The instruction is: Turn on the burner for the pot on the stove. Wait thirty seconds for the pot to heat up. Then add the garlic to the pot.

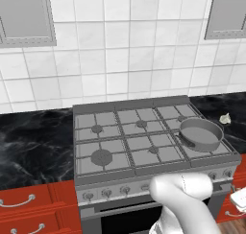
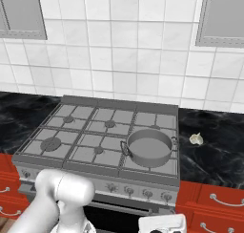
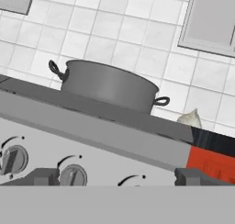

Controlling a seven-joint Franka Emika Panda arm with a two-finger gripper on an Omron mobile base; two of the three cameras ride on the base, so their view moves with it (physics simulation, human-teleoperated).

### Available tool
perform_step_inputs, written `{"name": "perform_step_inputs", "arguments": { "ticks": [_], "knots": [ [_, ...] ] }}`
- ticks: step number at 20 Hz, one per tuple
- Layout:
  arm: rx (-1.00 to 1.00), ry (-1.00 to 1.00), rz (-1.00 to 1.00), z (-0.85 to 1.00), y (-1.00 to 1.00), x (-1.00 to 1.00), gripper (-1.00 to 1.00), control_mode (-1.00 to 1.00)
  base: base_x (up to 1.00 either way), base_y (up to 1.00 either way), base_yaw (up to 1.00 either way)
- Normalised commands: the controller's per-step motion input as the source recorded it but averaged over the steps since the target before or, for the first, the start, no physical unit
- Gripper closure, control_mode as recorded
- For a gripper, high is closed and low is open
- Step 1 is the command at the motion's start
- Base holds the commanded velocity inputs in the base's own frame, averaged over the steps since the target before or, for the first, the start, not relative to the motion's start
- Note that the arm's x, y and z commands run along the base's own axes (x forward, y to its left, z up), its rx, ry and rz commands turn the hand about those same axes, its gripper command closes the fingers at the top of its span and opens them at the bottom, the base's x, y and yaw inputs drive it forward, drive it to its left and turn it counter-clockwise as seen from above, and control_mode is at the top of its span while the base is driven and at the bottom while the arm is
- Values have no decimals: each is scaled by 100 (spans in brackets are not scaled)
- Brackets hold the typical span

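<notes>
The grey pot (image 1: 201,134) (image 2: 148,146) stands on the front right burner of the stove (image 1: 144,168) (image 2: 95,172). The off-white garlic (image 1: 225,118) (image 2: 196,139) lies on the black counter just right of the stove. In the hand view my gripper (image 3: 118,178) is open, low in front of the stove's front panel (image 3: 92,131), with the knobs (image 3: 13,159) close ahead. Its fingertips (image 3: 43,176) stand wide apart with nothing between them. Above the panel that view shows the pot (image 3: 108,84) and, to its right, the garlic (image 3: 190,119). The white hand (image 2: 162,224) sits below the stove's right knobs (image 2: 147,194).
Black marble counter (image 1: 33,142) (image 2: 214,155) runs on both sides of the stove, with red drawers (image 1: 24,199) (image 2: 219,203) below. A white tiled wall (image 1: 125,51) rises behind it. The other burners are bare. My arm's white elbow (image 1: 182,190) (image 2: 64,191) rises before the stove front.
</notes>
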Motion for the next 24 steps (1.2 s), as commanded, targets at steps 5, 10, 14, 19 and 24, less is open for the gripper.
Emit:
{"name": "perform_step_inputs", "arguments": {
  "ticks": [5,10,14,19,24],
  "knots": [
    [2,3,0,-14,-22,22,-100,-100,0,0,0],
    [0,-2,0,-40,-5,13,-100,-100,0,0,0],
    [0,-1,0,-33,0,19,-100,-100,0,0,0],
    [1,0,0,-21,-3,27,-100,-100,0,0,0],
    [1,0,0,-5,-5,23,-100,-100,0,0,0]
  ]
}}
